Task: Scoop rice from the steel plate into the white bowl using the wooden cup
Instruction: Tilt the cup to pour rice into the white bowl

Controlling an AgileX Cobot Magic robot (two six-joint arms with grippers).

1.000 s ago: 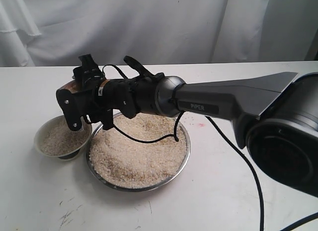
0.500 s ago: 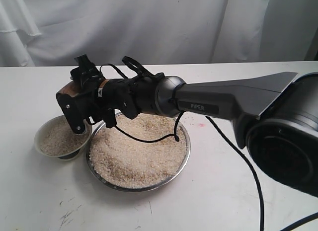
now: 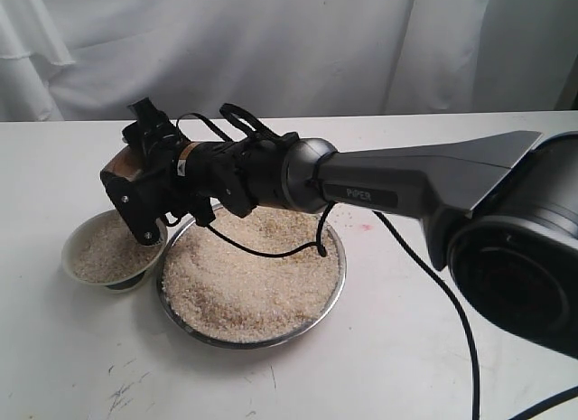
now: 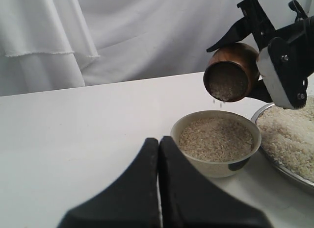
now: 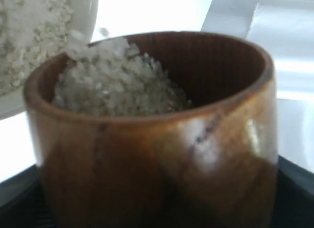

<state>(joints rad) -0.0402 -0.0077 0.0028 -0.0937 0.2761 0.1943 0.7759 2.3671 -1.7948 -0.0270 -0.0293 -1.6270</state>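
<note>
One steel plate [image 3: 256, 342], one white bowl [image 3: 83, 274] and one wooden cup [image 4: 234, 66] are counted on or above the white worktop [image 3: 406, 366]. The plate is placed near the middle of the worktop, towards the front edge, and the bowl is set just beside it on the side of the left edge; whether the two rims touch cannot be told. Rice [image 3: 253, 275] is recorded in three places: a broad heap filling the plate, a level layer in the bowl, and a portion inside the cup. Two grippers are seen. The right gripper [image 3: 131, 172] is clamped on the cup, one finger on each side of its wall, and the cup is held in the air above the bowl, clear of its rim. The cup is tipped with its mouth turned down towards the bowl, and a few grains are seen falling from its lip. The left gripper [image 4: 159, 142] is seen with its fingers pressed together and nothing between them, well above the worktop, pointing at the bowl. One black cable [image 3: 456, 307] is noted trailing beside the right arm [image 3: 406, 181], and a white curtain [image 3: 271, 50] is hung behind the far edge.
</note>
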